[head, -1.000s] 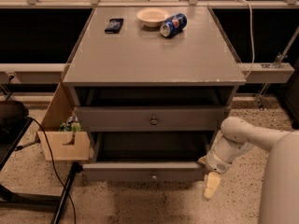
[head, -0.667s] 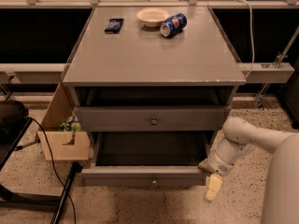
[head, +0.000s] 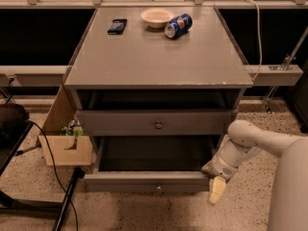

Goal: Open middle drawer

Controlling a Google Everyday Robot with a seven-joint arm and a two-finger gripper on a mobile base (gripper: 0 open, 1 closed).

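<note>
Camera view, single frame.

- Bench [head: 159, 57]: grey cabinet seen from in front and above. On its top at the far edge are a dark phone [head: 117, 26], a pale bowl [head: 156, 17] and a blue can [head: 178, 26] lying on its side. The can is just beside the bowl, to its right; the phone lies apart, to the left.
- Under the top there is a dark gap, then the upper drawer [head: 120, 121], closed, with a knob at centre.
- Middle drawer [head: 125, 181]: directly below the upper one and standing well out from the bench, its dark inside exposed. Its knob [head: 158, 187] sits at the centre of the front. Whatever lies beneath it is hidden.
- Arm [head: 260, 141]: white, enters from the right and slopes down-left to the drawer's right front corner.
- Gripper [head: 216, 190]: low, near the floor, at the right end of the middle drawer's front. Its pale tip hangs just beside and slightly below that end, pointing down. The front runs off to its left, so the knob is well apart from it. A pale part of the gripper overlaps the drawer's right corner; contact cannot be confirmed.
- Grip state: open.
- Floor, left of the bench: an open cardboard box [head: 65, 148] and a black cable [head: 48, 158] trailing past it.
</note>
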